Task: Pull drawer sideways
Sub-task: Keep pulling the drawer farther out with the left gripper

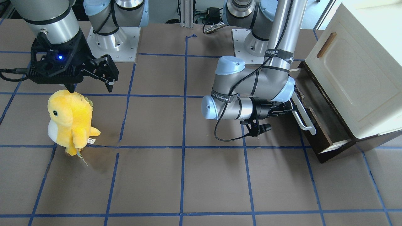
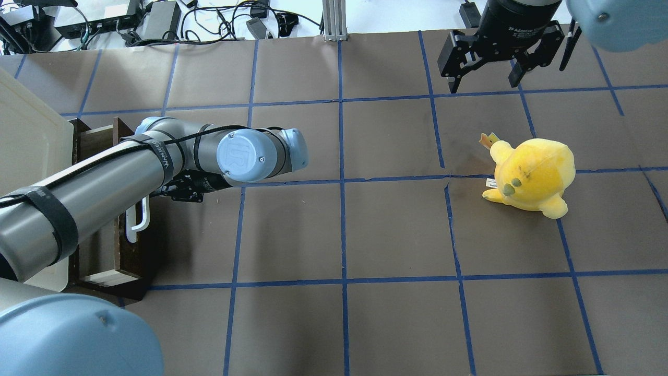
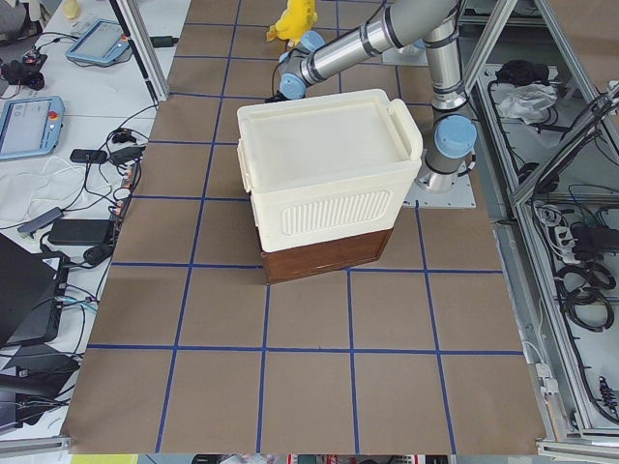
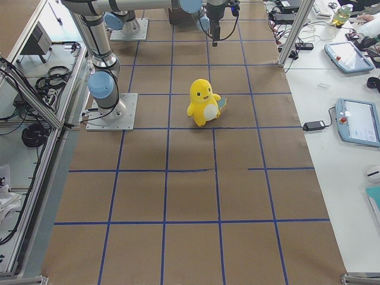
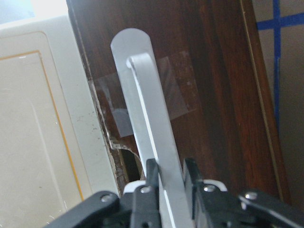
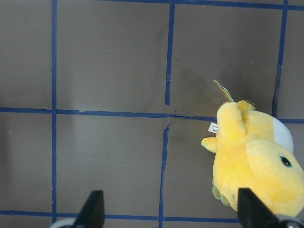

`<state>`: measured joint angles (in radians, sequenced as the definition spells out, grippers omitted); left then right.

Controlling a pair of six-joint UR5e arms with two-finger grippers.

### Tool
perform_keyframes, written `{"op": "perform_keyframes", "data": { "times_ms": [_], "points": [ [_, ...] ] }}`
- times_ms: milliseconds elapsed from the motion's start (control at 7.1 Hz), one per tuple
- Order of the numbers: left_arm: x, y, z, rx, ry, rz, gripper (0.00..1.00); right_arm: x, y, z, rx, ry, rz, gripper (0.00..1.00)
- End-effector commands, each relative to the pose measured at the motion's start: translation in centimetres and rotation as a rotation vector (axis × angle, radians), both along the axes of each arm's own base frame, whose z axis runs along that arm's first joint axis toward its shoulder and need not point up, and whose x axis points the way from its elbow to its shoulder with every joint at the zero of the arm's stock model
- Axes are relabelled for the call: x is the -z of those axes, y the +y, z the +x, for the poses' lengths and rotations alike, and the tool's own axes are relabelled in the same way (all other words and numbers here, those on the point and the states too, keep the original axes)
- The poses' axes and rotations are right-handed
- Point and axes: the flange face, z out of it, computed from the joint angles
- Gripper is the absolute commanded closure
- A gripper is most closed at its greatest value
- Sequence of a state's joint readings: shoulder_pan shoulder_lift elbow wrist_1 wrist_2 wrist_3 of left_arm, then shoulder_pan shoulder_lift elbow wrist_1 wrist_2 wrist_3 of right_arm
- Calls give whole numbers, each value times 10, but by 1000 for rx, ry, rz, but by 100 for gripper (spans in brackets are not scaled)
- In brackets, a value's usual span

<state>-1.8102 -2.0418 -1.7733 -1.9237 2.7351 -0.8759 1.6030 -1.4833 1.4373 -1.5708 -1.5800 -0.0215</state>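
Note:
The dark brown drawer (image 1: 323, 119) stands partly pulled out from under the cream-white cabinet (image 1: 355, 69) at the table's end. Its long white bar handle (image 1: 304, 118) runs along the front. My left gripper (image 1: 290, 108) is shut on this handle; the left wrist view shows both fingers clamped on the white bar (image 5: 147, 104), with the gripper (image 5: 169, 166) right in front of the drawer front (image 5: 213, 71). In the overhead view the drawer (image 2: 102, 245) and handle (image 2: 138, 224) lie partly under my left arm. My right gripper (image 2: 482, 83) is open and empty, hovering far off.
A yellow plush toy (image 1: 70, 121) stands on the brown mat under and beside my right gripper (image 1: 91, 88); it also shows in the right wrist view (image 6: 256, 161). The cabinet has a small brown wooden handle (image 1: 326, 45). Blue tape lines grid the table.

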Motion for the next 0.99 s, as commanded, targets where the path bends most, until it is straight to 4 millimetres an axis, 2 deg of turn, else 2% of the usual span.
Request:
{"op": "perform_keyframes", "data": {
  "times_ms": [0, 845],
  "points": [
    [2, 0, -1, 1, -1, 3, 84, 0, 0, 0, 0, 0, 0, 0],
    [-3, -10, -3, 3, 4, -17, 84, 0, 0, 0, 0, 0, 0, 0]
  ]
}}
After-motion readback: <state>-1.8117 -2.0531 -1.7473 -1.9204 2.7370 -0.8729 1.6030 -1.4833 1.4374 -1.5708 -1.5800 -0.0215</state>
